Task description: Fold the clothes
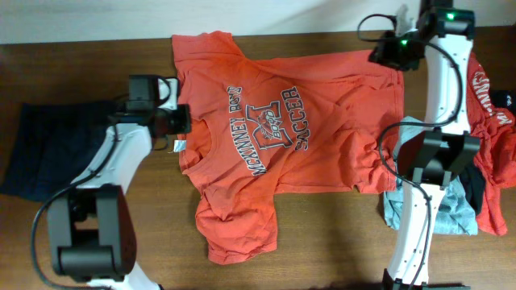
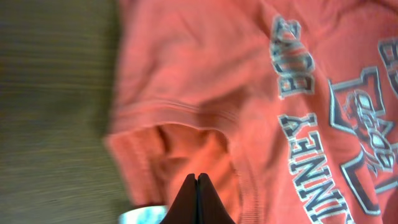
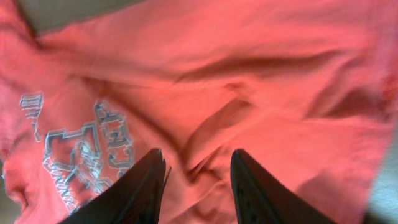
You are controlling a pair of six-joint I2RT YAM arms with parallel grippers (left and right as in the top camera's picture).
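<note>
Navy garment (image 1: 44,153) lies at the far left of the table (image 1: 322,250), apart from the work and not in use. Left gripper (image 2: 197,199) hangs over the collar (image 2: 180,115) of the T-shirt (image 1: 322,105), jaws pressed fully together. No cloth is seen between them, and a white label (image 2: 143,215) shows just beside the tips. The T-shirt lies print side up across the middle of the table, collar toward the left arm, hem toward the right arm, one sleeve to the far edge and the other sleeve (image 1: 238,229) to the near edge. It is spread out, not doubled anywhere, with creases gathered near the hem. Right gripper (image 3: 196,180) stands over that creased hem end, jaws part-way apart with nothing between them and the cloth lying below. At the far right sits a heap of waiting garments, a red tee (image 1: 493,137) and a grey-blue one (image 1: 451,213) among them, partly under the right arm. Judgement: the step in hand is laying the T-shirt flat, and no fold is yet made. The next move would call for each gripper to open over one long edge, pinch a single layer at shoulder and hem, and carry that side across the print together, keeping the cloth taut so that the hem creases do not fold in.
</note>
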